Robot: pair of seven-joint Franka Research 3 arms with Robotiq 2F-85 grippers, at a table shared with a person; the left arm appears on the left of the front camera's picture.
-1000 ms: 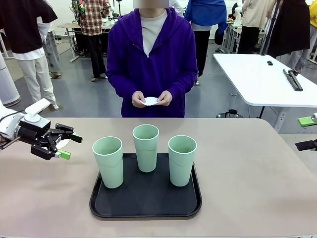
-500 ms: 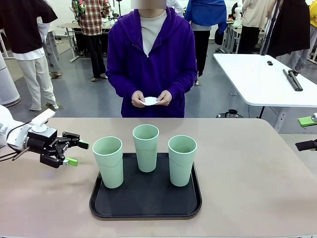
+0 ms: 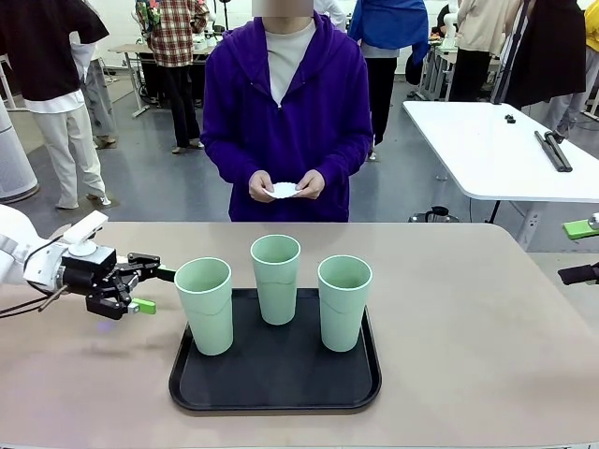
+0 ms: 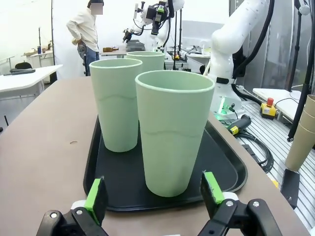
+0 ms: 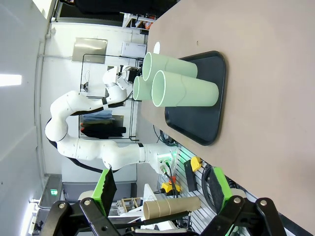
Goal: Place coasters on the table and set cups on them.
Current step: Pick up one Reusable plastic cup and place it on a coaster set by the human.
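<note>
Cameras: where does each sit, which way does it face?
Front: between the arms, facing the person across the table; left gripper at left.
Left wrist: low beside the tray, facing the nearest cup; left gripper open below.
Right wrist: rolled sideways, facing across the table; right gripper open below.
Shared: all show three cups on the tray.

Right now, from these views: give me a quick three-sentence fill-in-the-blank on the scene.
1. All three cups stand on the black ____.
2. The left gripper is ____, aimed at the nearest cup.
3. The person's hands hold a white ____.
Missing words: tray; open; coaster.
</note>
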